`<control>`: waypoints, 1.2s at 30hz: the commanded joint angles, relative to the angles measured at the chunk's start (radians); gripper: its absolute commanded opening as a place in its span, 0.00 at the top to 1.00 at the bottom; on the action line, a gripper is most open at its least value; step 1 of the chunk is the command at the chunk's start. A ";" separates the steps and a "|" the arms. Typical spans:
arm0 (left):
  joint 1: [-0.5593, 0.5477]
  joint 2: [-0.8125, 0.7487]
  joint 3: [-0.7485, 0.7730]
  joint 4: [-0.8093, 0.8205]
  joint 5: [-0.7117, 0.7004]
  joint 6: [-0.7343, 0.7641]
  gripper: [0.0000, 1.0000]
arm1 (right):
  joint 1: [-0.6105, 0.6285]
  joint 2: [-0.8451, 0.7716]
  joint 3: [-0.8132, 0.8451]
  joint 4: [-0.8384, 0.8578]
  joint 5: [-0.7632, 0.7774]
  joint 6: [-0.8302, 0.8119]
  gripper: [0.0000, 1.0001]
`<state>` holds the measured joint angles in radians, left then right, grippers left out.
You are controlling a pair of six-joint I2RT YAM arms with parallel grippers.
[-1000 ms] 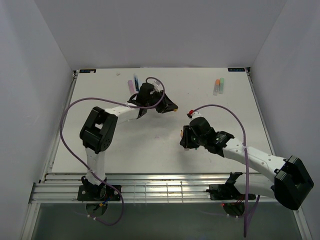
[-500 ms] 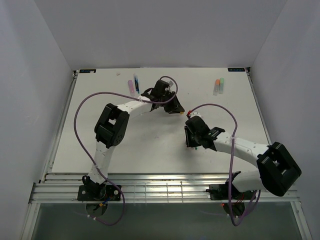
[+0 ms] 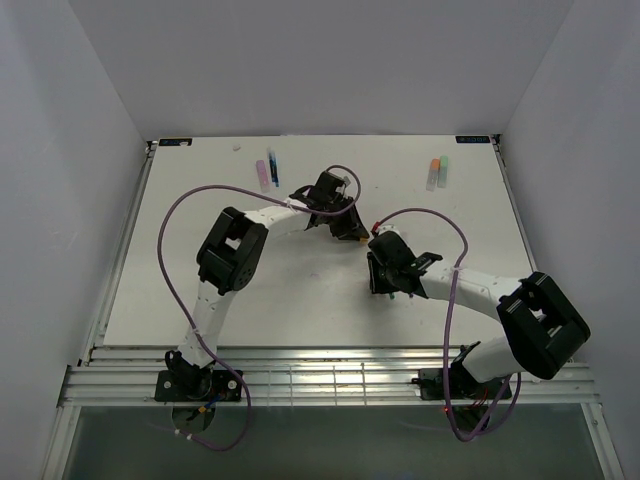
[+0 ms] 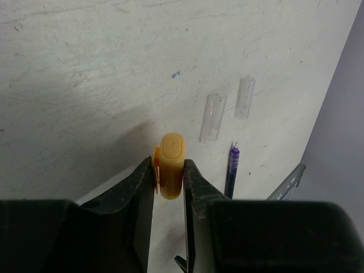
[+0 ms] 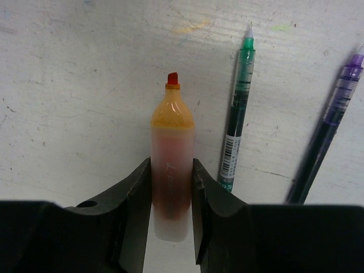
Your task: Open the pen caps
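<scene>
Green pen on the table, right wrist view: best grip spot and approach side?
Grip the green pen mid-barrel, just tipward of its white label, coming straight down and closing across its width. It lies flat and slim, and the purple pen angles away towards the tips, leaving room there. The right gripper is shut on the orange marker.

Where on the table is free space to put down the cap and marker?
Bare: the table's left side; the near middle between the left arm and right arm; the far strip between the pink and blue pens and the orange and green markers. Crowded: around the left gripper and right gripper, where the green pen, purple pen and two clear caps lie.
</scene>
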<state>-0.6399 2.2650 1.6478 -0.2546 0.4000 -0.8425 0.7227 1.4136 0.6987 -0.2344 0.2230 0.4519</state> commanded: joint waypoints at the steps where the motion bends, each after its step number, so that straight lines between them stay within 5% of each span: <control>1: -0.010 -0.015 -0.023 0.055 0.030 0.003 1.00 | -0.011 0.002 0.007 0.047 -0.007 -0.002 0.92; 6: -0.010 0.025 -0.010 0.058 0.040 -0.001 0.99 | -0.017 0.004 -0.005 0.061 -0.024 0.001 0.90; 27: 0.002 0.039 -0.052 0.060 0.025 -0.010 0.45 | -0.020 0.028 -0.025 0.078 -0.043 0.008 0.80; 36: 0.026 -0.024 -0.146 0.100 0.010 -0.012 0.42 | -0.045 0.038 -0.028 0.079 -0.042 0.002 0.78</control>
<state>-0.6338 2.2765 1.5677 -0.0925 0.4690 -0.8806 0.6945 1.4376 0.6773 -0.1741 0.1757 0.4606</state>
